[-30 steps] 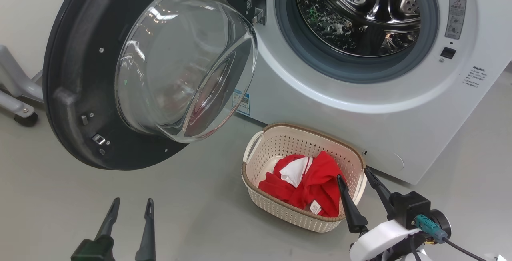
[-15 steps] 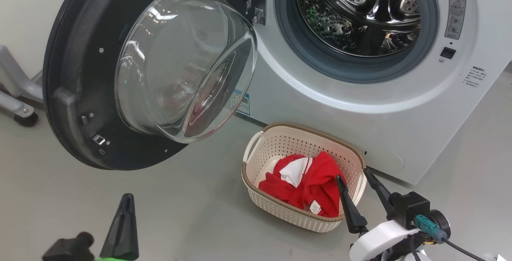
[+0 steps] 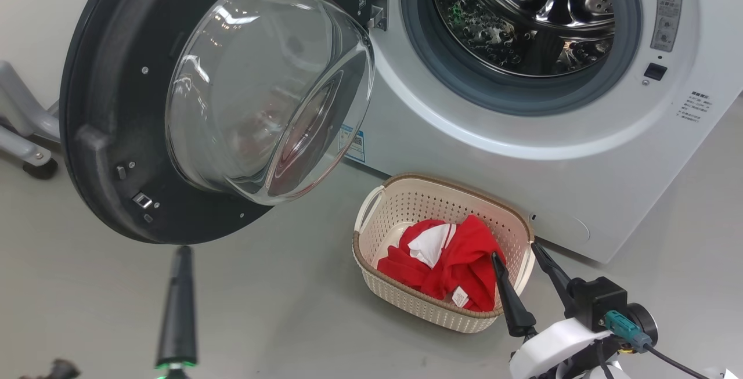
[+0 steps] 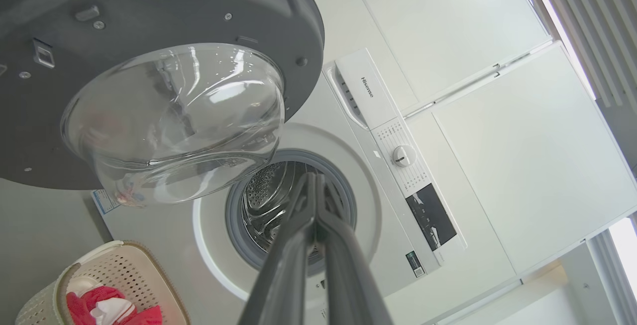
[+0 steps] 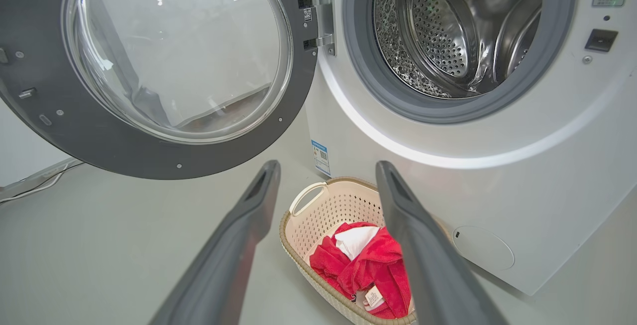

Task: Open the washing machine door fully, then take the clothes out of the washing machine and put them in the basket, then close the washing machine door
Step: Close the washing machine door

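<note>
Left end effector point(image 3: 183, 258) first: its two dark fingers are pinched tight together, nothing between them; it points about level toward the washing machine, well above the floor point(image 3: 278, 321), just under the bottom edge of the washing machine door point(image 3: 104, 106) and apart from it. Over to the right end effector point(image 3: 514, 251): fingers spread wide, gripping nothing, poised at the right end of the basket point(image 3: 418, 303).

Out from there, the clothes point(image 3: 458, 263) lie bundled in the basket, red with a white patch and a small label showing; the basket sits on the floor right against the front of the washing machine point(image 3: 522, 181), below the opening. The door is swung wide on its hinge, glass bowl bulging out toward us; the steel drum point(image 3: 522, 13) gleams, and no fabric shows in the part of it I can see from here.

So by my reckoning the opening is done and the unloading looks done too, though the drum's lowest part is out of sight; what's left is the last job: swinging that door shut. The closed left fingers look best placed for a push on it.
</note>
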